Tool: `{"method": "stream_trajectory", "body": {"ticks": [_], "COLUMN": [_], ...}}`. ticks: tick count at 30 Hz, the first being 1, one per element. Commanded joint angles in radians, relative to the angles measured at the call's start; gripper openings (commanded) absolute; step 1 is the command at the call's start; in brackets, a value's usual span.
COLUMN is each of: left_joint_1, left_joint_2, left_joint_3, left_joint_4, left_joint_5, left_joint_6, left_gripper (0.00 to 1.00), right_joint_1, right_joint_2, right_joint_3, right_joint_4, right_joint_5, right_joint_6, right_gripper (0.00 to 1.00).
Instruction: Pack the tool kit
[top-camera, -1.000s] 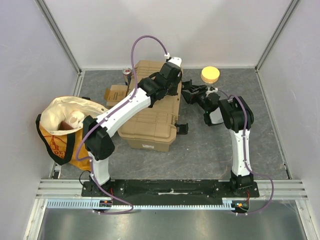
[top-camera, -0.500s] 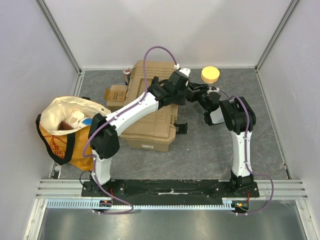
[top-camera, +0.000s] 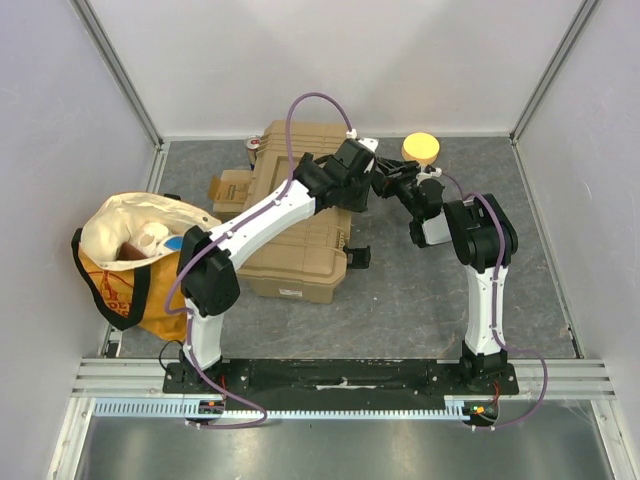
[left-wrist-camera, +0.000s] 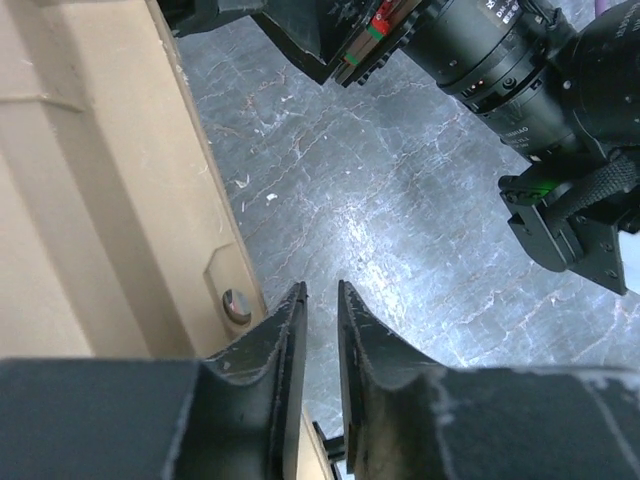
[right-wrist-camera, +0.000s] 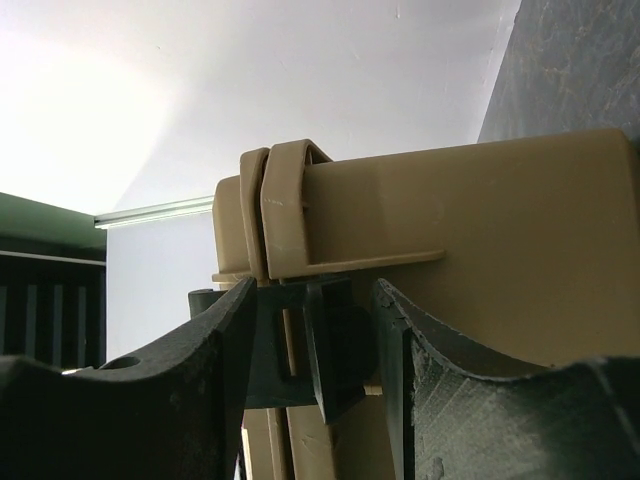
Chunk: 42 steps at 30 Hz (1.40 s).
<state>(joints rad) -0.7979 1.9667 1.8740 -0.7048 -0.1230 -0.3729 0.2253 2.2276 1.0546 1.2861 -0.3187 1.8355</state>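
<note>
The tan toolbox (top-camera: 300, 235) lies shut on the grey mat. No screwdrivers or hammer show. My left arm reaches over its lid; my left gripper (top-camera: 362, 192) hangs just off the box's far right edge. In the left wrist view its jaws (left-wrist-camera: 320, 292) are almost together and empty, over bare mat beside the tan wall (left-wrist-camera: 100, 200). My right gripper (top-camera: 383, 182) faces the same side of the box. In the right wrist view it (right-wrist-camera: 315, 290) is open, its fingers on either side of a black latch (right-wrist-camera: 335, 345) on the box (right-wrist-camera: 480, 220).
A yellow-cream cloth bag (top-camera: 135, 250) stands at the left. A small cardboard box (top-camera: 232, 188) and a can (top-camera: 254, 148) sit to the left of the toolbox. A yellow round object (top-camera: 421, 149) lies at the back right. Another black latch (top-camera: 358, 257) sticks out nearer me.
My left gripper has swung right, from above the lid to the box's far right edge. My right gripper has shifted slightly higher along that side.
</note>
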Motion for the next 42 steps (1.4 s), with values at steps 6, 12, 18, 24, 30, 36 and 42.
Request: {"method": "stream_trajectory", "body": {"ticks": [6, 12, 18, 24, 30, 36, 42], "left_joint_1": [0.025, 0.037, 0.042, 0.042, 0.042, 0.042, 0.042], "left_joint_2": [-0.132, -0.160, -0.102, -0.055, -0.028, 0.004, 0.020], "left_joint_3": [0.146, 0.059, 0.034, 0.011, -0.016, -0.016, -0.018], "left_joint_4": [-0.047, -0.082, -0.146, -0.209, -0.237, -0.260, -0.265], "left_joint_5": [-0.139, -0.325, -0.314, -0.261, -0.237, -0.216, -0.195], "left_joint_6": [0.088, 0.060, 0.048, 0.046, 0.052, 0.058, 0.054], "left_gripper": [0.39, 0.52, 0.54, 0.54, 0.54, 0.53, 0.51], "right_joint_1": [0.013, 0.016, 0.025, 0.035, 0.054, 0.071, 0.078], "right_joint_2": [-0.092, -0.135, -0.171, -0.163, -0.223, -0.270, -0.307], "right_joint_3": [0.002, -0.002, 0.001, 0.024, -0.007, -0.013, -0.007], "right_joint_4": [0.372, 0.306, 0.207, 0.139, -0.068, -0.261, -0.434], "right_joint_5": [-0.054, -0.085, -0.112, -0.152, -0.194, -0.194, -0.155], "right_joint_6": [-0.062, -0.139, -0.225, -0.283, -0.458, -0.619, -0.749], "right_gripper": [0.52, 0.51, 0.51, 0.52, 0.54, 0.51, 0.53]}}
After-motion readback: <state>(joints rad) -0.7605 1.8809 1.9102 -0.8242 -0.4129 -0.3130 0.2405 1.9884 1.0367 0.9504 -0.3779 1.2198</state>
